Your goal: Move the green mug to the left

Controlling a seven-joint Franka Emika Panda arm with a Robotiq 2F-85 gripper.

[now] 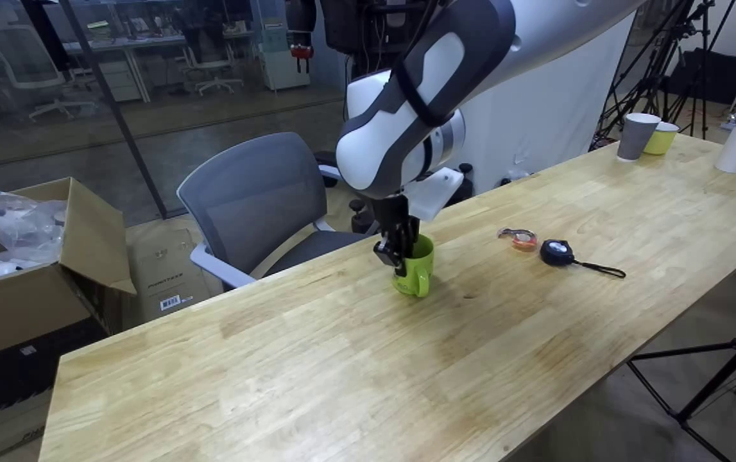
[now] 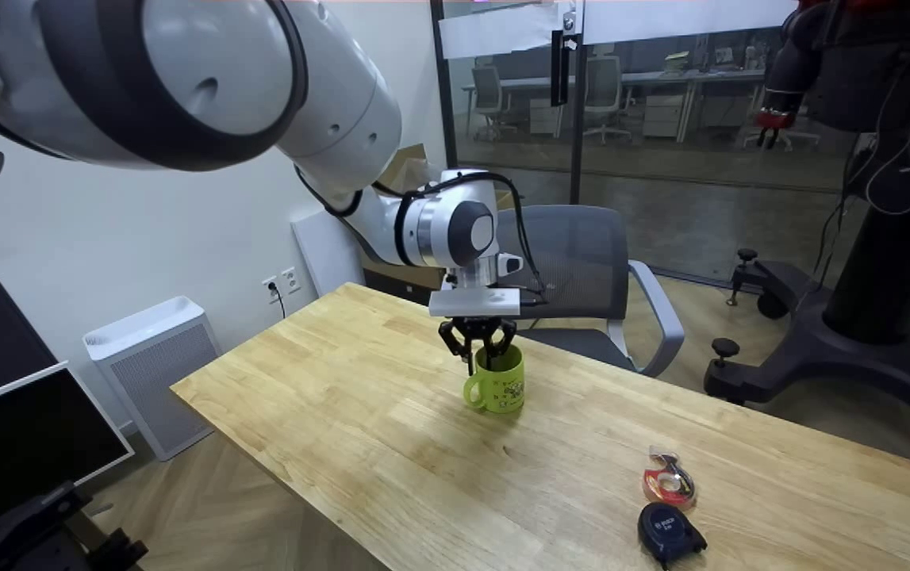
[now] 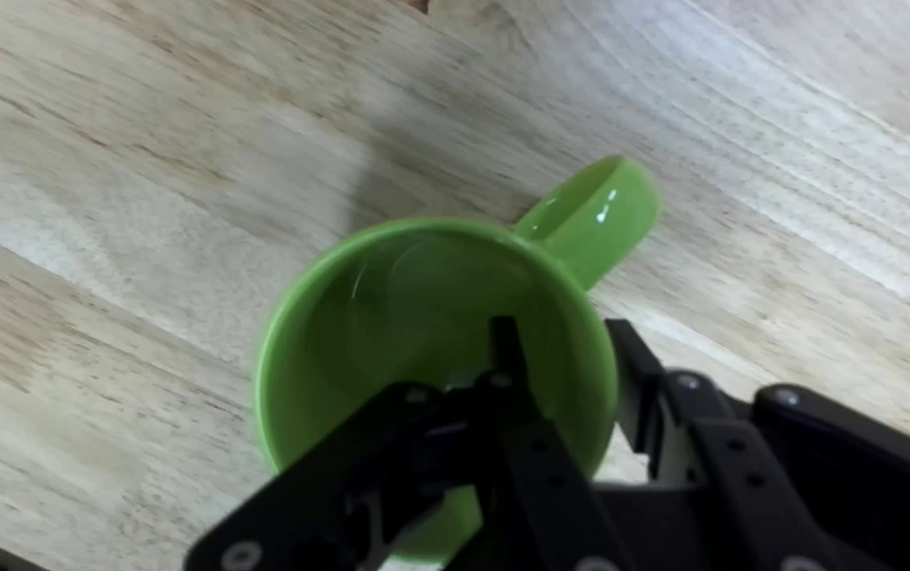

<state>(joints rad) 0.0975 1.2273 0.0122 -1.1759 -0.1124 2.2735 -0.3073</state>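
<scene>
"Wrist view: how does the gripper (image 3: pixel 564 337) stand to the green mug (image 3: pixel 423 313)?"

"Astride its wall. One finger (image 3: pixel 508 345) dips inside, its mate hangs outside, just beside the handle (image 3: pixel 609 218). The two are apart, with a gap showing inside the wall, so I'd say nothing is pinched."

"Which way does the mug lie, then?"

"Below, with most of its bulk off to the inner finger's side. It stands upright on the table (image 1: pixel 368 346), its axis running roughly along the fingers."

"And the arm (image 2: pixel 335 111)?"

"Both exterior views have it reaching over, wrist bent, gripper pointing down. My guess: open wider first, then lift away."

"Anything farther off?"

"Sticky tape (image 1: pixel 524 240) and a tape measure (image 1: pixel 556 253) lie well apart from the mug; a grey cup (image 1: pixel 637 136) stands farther yet along the table."
</scene>
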